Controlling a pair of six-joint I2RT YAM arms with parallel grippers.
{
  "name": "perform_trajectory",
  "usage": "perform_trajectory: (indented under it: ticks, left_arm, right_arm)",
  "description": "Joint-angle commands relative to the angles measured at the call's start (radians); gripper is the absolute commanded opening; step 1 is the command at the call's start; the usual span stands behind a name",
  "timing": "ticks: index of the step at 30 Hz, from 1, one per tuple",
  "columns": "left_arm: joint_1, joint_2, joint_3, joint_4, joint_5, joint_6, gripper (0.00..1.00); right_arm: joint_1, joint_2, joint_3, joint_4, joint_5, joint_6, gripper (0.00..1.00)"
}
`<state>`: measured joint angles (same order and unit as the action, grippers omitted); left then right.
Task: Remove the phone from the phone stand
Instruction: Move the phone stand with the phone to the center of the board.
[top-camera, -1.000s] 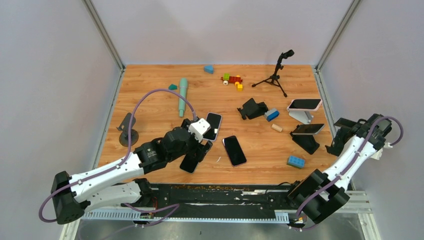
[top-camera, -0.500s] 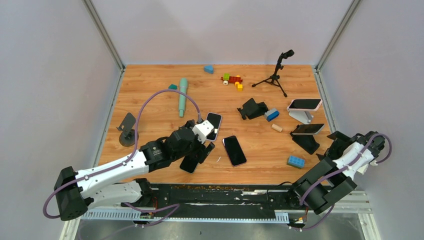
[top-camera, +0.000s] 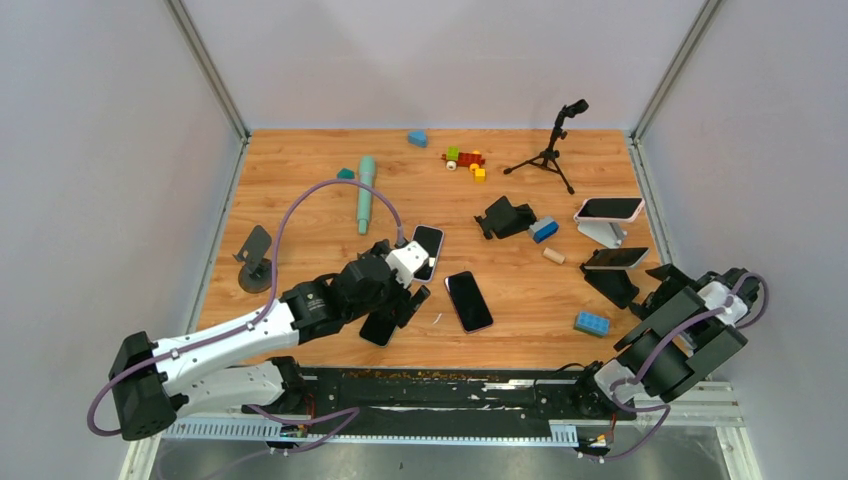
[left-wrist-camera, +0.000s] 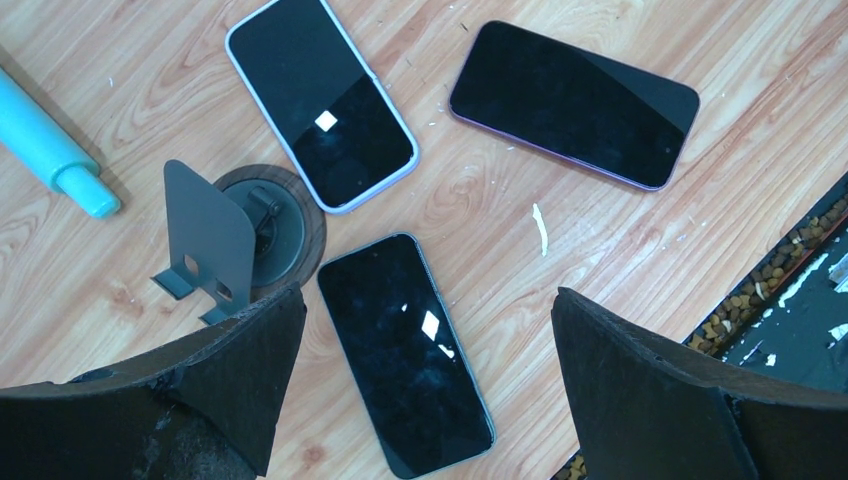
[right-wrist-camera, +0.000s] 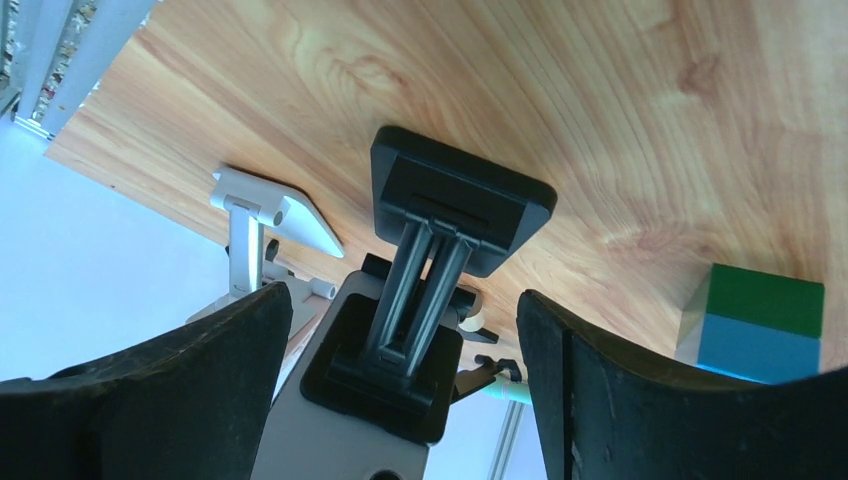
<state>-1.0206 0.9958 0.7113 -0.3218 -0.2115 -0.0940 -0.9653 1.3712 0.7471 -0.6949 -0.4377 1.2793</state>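
A dark phone (top-camera: 616, 257) rests on a black stand (top-camera: 612, 285) at the right. In the right wrist view its grey back (right-wrist-camera: 290, 430) and the stand's neck and foot (right-wrist-camera: 455, 195) show from behind. My right gripper (top-camera: 660, 292) (right-wrist-camera: 400, 300) is open just right of this stand, with its jaws on either side of the neck and apart from it. A pink phone (top-camera: 608, 208) sits on a white stand (top-camera: 605, 233) (right-wrist-camera: 260, 205) behind. My left gripper (top-camera: 402, 298) (left-wrist-camera: 430, 295) is open and empty above a flat black phone (top-camera: 378, 325) (left-wrist-camera: 405, 350).
Two more phones lie flat, one white-edged (left-wrist-camera: 320, 100) and one dark (left-wrist-camera: 575, 100). An empty grey stand (left-wrist-camera: 215, 240) and a teal cylinder (left-wrist-camera: 50, 150) are beside them. A blue brick (top-camera: 590, 322), a tipped black stand (top-camera: 505, 215), a tripod (top-camera: 553, 145) and another grey stand (top-camera: 254, 262) share the table.
My right arm has folded down and drawn its gripper toward the near edge and left, close behind the black stand. My left gripper shifted slightly, then held still.
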Motion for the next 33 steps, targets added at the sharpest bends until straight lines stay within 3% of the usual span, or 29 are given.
perform_trajectory:
  ticks: [1, 14, 33]
  left_arm:
    - [-0.001, 0.012, 0.032, 0.011, -0.002, 0.023, 1.00]
    - [0.000, 0.030, 0.040, 0.002, -0.014, 0.027, 1.00]
    - [-0.001, 0.015, 0.042, -0.020, -0.058, 0.048, 1.00]
  right_arm:
    - [-0.003, 0.053, -0.005, 0.097, -0.078, 0.035, 0.83]
    - [0.072, 0.239, 0.049, 0.155, -0.130, 0.014, 0.78]
    - [0.138, 0.375, 0.097, 0.174, -0.103, -0.090, 0.43]
